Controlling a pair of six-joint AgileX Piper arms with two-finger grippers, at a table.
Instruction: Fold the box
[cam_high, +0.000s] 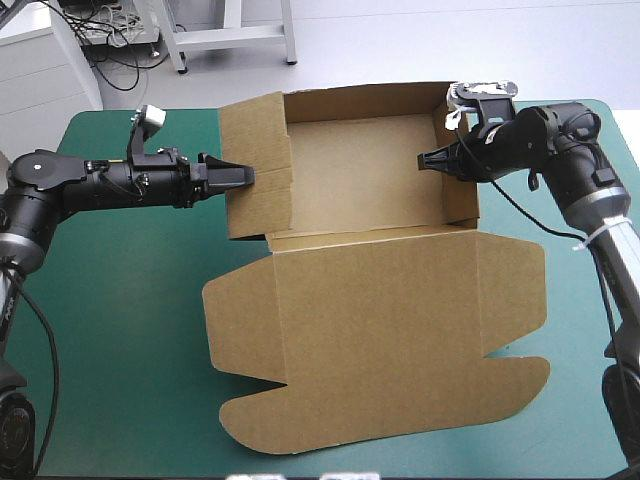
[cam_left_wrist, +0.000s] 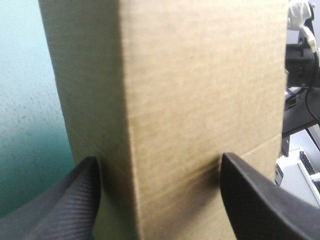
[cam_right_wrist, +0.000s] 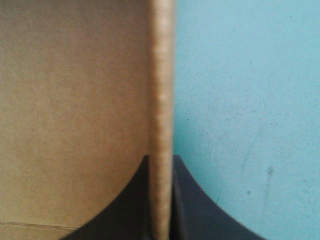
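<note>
Left tool (cam_high: 243, 177) reaches level toward the left side of the box (cam_high: 400, 330), a cut sheet of brown board lying in the middle of the desk (cam_high: 120, 330) with its teal-green cover. The far half of the box forms an open tray (cam_high: 360, 170) with its walls raised. The lid (cam_high: 380, 390) lies flat on the cover at the tray's near side, its rounded flaps spread out.

At the tray's left wall (cam_high: 258, 170), the left tool is released. In its own wrist view (cam_left_wrist: 158, 157) the black fingers (cam_left_wrist: 65, 210) stand wide apart, one on each side of a folded corner of that wall. Board fills the space between them. Whether the fingers press on the board cannot be told.

Right tool (cam_high: 425, 160) comes in from the box's right side and sits at the tray's right wall (cam_high: 462, 175). In its wrist view (cam_right_wrist: 161, 157) it is clenched on the top edge of that wall, with the thin board upright between nearly closed fingers. The brown inside of the tray lies on one side of the wall and bare teal-green cover on the other.
</note>
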